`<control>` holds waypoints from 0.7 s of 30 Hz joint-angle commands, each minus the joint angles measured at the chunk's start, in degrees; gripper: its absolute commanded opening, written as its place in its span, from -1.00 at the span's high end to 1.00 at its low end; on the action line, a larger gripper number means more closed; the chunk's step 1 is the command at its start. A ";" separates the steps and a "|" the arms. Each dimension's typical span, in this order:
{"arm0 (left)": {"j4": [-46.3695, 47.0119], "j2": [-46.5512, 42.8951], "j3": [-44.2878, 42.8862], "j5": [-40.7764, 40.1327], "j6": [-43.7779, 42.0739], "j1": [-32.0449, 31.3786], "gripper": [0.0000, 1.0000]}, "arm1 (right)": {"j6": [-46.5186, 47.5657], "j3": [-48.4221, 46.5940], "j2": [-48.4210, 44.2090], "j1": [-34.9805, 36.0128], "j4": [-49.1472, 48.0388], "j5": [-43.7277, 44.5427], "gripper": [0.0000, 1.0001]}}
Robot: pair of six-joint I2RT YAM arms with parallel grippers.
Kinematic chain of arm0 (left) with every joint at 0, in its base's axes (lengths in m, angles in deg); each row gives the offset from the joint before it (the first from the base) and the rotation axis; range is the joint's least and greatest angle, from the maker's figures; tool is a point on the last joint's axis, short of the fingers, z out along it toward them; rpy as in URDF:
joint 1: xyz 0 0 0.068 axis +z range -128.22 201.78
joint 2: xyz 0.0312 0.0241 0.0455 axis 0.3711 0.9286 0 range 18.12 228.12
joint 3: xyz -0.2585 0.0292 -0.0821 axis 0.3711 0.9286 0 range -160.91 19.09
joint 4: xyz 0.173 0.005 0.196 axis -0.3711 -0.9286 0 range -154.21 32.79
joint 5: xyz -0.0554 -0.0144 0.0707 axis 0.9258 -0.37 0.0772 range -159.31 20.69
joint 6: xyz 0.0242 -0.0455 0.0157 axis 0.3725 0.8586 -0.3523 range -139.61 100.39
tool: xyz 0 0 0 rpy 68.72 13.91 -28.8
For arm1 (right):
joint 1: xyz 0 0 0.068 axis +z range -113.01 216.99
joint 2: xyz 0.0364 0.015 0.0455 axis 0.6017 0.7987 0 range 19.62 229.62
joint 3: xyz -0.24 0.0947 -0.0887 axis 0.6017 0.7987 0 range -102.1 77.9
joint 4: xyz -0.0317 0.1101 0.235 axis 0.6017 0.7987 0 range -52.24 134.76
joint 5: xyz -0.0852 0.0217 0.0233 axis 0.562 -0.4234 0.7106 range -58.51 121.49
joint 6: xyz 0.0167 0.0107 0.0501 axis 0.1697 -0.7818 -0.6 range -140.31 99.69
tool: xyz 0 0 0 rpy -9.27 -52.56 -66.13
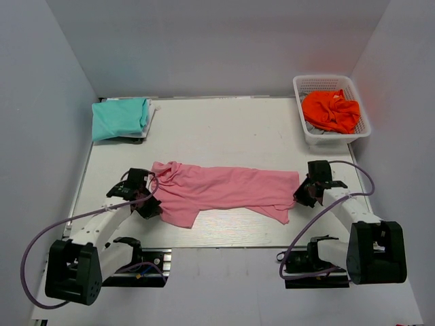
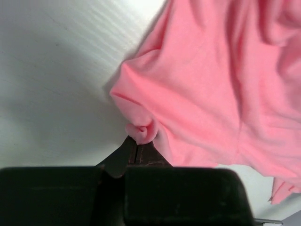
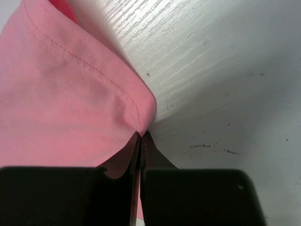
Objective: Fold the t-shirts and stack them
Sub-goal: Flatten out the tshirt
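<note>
Pink t-shirt (image 1: pixel 224 190) stretched across the table (image 1: pixel 224 129) — pinched at both ends.

It lies rumpled along the near-middle of the tabletop, running left to right between the two arms. It looks like soft, light, floppy cloth that will sag and drag wherever it isn't held, so seams and hem corners are the places to take it. The left gripper (image 2: pixel 136 149) has its jaws closed on a small bunched nub at the shirt's left edge — a thin hold that might slip. The right gripper (image 3: pixel 141 140) is clamped tight on a stitched hem corner. Far left, the teal t-shirt (image 1: pixel 120 117) sits folded. Far right, a white basket (image 1: pixel 331 138) holds orange cloth (image 1: pixel 331 111).
</note>
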 commanded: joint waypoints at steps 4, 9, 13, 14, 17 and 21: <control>-0.27 -6.56 -5.00 -2.24 -1.23 -0.11 1.00 | -0.78 -2.26 -5.89 -0.03 3.42 2.21 1.00; 1.84 -8.32 -12.20 -2.24 -1.84 -0.11 1.00 | 2.65 -7.79 -11.98 -0.03 5.44 1.95 1.00; 0.62 -8.32 -23.01 -6.88 -2.98 -0.11 1.00 | 5.28 -14.83 -14.79 0.06 9.04 2.39 1.00; 0.61 -8.32 -24.95 -7.86 -2.98 -0.11 1.00 | 5.55 -18.15 -15.40 0.06 9.22 1.78 1.00; -0.70 -8.85 -32.15 -11.29 -3.51 -0.11 1.00 | 6.61 -22.81 -17.42 0.06 9.22 1.08 1.00; 0.95 -11.04 -40.41 -13.49 -4.65 -0.11 1.00 | 7.22 -28.36 -18.13 -0.12 9.40 0.20 1.00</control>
